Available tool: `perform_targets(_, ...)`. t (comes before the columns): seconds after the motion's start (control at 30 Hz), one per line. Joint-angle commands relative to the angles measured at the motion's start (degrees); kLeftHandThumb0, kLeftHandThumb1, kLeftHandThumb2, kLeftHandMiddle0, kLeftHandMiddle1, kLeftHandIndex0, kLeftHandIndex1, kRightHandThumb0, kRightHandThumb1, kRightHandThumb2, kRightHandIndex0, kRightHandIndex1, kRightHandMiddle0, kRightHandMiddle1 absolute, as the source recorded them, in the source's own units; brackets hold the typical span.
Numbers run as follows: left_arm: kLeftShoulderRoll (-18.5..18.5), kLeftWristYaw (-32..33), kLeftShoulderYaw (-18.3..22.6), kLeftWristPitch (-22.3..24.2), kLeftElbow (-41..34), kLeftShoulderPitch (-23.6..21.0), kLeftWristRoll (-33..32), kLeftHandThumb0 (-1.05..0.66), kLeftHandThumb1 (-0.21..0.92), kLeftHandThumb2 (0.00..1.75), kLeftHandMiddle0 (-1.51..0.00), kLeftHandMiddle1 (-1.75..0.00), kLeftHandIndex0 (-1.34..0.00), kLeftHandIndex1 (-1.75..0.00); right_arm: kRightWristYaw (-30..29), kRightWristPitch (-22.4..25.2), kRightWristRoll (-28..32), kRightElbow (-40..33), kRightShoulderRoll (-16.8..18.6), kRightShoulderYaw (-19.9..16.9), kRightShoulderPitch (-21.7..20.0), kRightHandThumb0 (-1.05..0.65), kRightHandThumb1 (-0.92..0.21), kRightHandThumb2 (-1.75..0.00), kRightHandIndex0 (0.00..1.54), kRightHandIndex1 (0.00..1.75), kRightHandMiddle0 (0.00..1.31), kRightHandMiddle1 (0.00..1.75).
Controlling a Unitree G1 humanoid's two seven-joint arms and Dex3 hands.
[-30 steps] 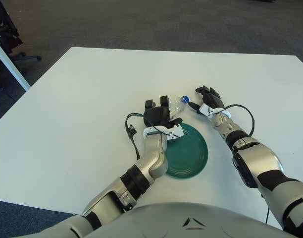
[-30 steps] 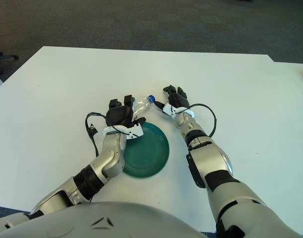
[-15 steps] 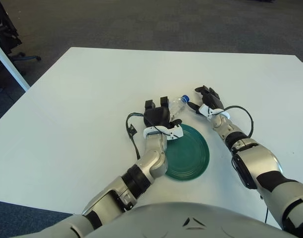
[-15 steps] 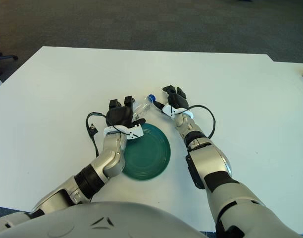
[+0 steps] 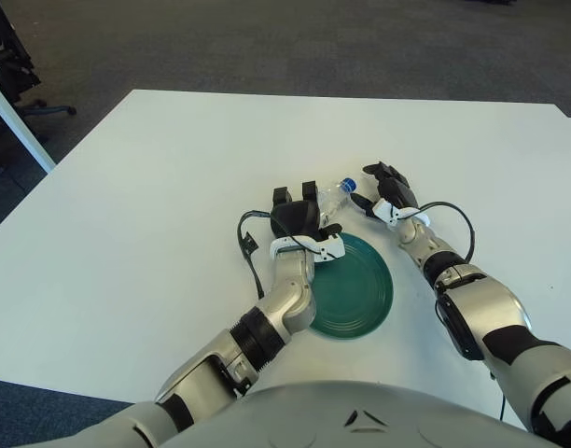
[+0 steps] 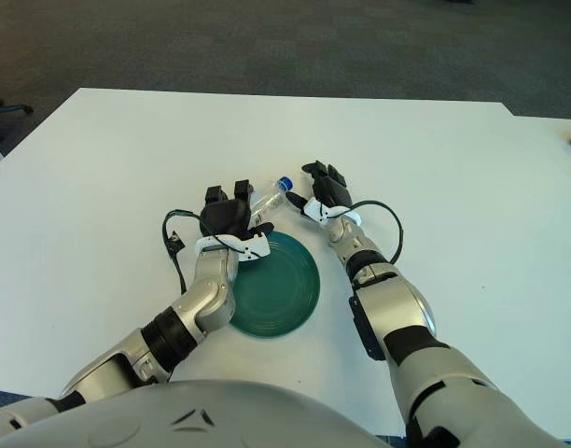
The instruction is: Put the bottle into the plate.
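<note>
A clear plastic bottle [image 5: 333,198] with a blue cap [image 5: 347,184] lies on the white table [image 5: 155,187], just beyond the far rim of a dark green plate [image 5: 355,285]. My left hand [image 5: 302,217] is at the bottle's lower end, over the plate's far-left rim. Its fingers point straight ahead and its thumb sits under the bottle. That hand hides the bottle's base. My right hand [image 5: 384,187] is just right of the cap with its fingers spread and holds nothing.
A black cable [image 5: 247,250] loops off my left wrist onto the table, and another [image 5: 458,224] off my right wrist. The table's left edge is near a white desk leg [image 5: 20,126] and an office chair [image 5: 15,65] on dark carpet.
My right hand has shifted slightly left, closer to the blue cap. The bottle has swung a little, its cap end now pointing further away. The left hand stays where it was.
</note>
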Motion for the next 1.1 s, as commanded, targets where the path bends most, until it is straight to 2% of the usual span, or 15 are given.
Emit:
perform_targets(0.0,1.0,1.7,0.9,-1.9,2.6,0.0,-0.4,-0.98,0.92,0.72,-0.07,-1.52,-0.01,-1.36,2.1,0.2,0.7,1.7,3.2,0.6,4.3,-0.81,-0.92,-0.54,0.59,0.10,0.01,0.88)
perform_targets(0.1,1.1,4.2,1.7,-3.7,3.8,-0.3,-0.6,-0.93,0.92,0.70,-0.21,-1.67,-0.04,-1.43,2.0,-0.1,1.0,1.6,3.3,0.4,4.6,-0.79,-0.92,-0.51,0.61,0.11,0.01,0.89)
perform_targets(0.13,1.3,5.3,1.9,-4.6,4.3,-0.4,-0.7,-0.89,0.92,0.68,-0.30,-1.70,-0.07,-1.51,2.2,-0.1,1.2,1.6,3.4,0.3,4.7,-0.79,-0.92,-0.51,0.61,0.11,0.01,0.89)
perform_targets(0.17,1.4,6.2,2.1,-5.3,4.7,-0.5,-0.7,-0.82,0.92,0.66,-0.39,-1.72,-0.17,-1.60,2.3,-0.1,1.3,1.6,3.5,0.2,4.7,-0.78,-0.92,-0.50,0.61,0.11,0.00,0.89)
perform_targets(0.2,1.5,7.3,2.2,-6.1,5.1,-0.6,-0.6,-0.79,0.92,0.65,-0.43,-1.72,-0.20,-1.63,2.5,-0.1,1.5,1.6,3.6,0.0,4.8,-0.78,-0.92,-0.50,0.61,0.11,0.00,0.89)
perform_targets(0.23,1.6,8.0,2.3,-6.6,5.4,-0.6,-0.4,-0.65,0.84,0.72,-0.51,-1.73,-0.26,-1.67,2.6,-0.1,1.6,1.6,3.6,-0.1,4.9,-0.78,-0.92,-0.50,0.61,0.11,0.00,0.89)
perform_targets(0.37,2.4,12.5,2.6,-9.8,7.0,-0.9,0.1,-0.45,0.68,0.86,-0.70,-1.74,-0.35,-1.73,3.2,-0.2,2.2,1.8,3.7,-0.3,5.1,-0.78,-0.92,-0.51,0.60,0.10,0.00,0.90)
perform_targets(0.47,2.8,14.7,2.7,-11.4,7.6,-0.8,0.2,-0.42,0.65,0.89,-0.78,-1.75,-0.37,-1.74,3.7,-0.4,2.9,1.9,3.8,-0.5,5.3,-0.78,-0.92,-0.52,0.60,0.10,0.00,0.90)
perform_targets(0.63,3.8,16.9,2.9,-13.9,7.9,-0.6,0.2,-0.40,0.66,0.87,-0.86,-1.75,-0.36,-1.75,4.1,-0.6,3.7,2.0,3.8,-1.1,5.6,-0.79,-0.92,-0.56,0.60,0.10,0.00,0.89)
perform_targets(1.07,4.6,16.7,3.2,-15.8,7.8,-0.6,0.6,-0.38,0.74,0.78,-0.91,-1.75,-0.31,-1.75,3.3,-1.6,4.3,2.0,4.2,-1.9,6.3,-0.78,-0.92,-0.55,0.60,0.09,0.01,0.89)
